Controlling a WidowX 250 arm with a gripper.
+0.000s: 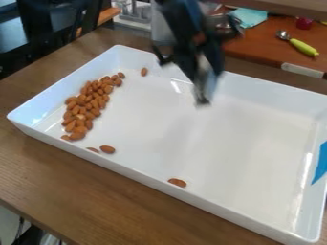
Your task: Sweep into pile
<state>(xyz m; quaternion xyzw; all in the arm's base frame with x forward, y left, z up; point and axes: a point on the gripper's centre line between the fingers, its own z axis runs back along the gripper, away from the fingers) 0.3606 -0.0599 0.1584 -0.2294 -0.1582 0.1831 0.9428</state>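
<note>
Camera view: the almond pile (94, 101) lies left of the jaws, well apart.

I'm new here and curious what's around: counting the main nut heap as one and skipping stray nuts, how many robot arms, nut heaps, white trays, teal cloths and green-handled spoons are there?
Robot arms: 1
Nut heaps: 1
White trays: 1
Teal cloths: 1
Green-handled spoons: 1
Total: 5

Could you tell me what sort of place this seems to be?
Probably a robotics lab with a kitchen-like setup: a robot arm hangs over a white tray of almonds, and a green-handled utensil lies on the counter behind.
</note>
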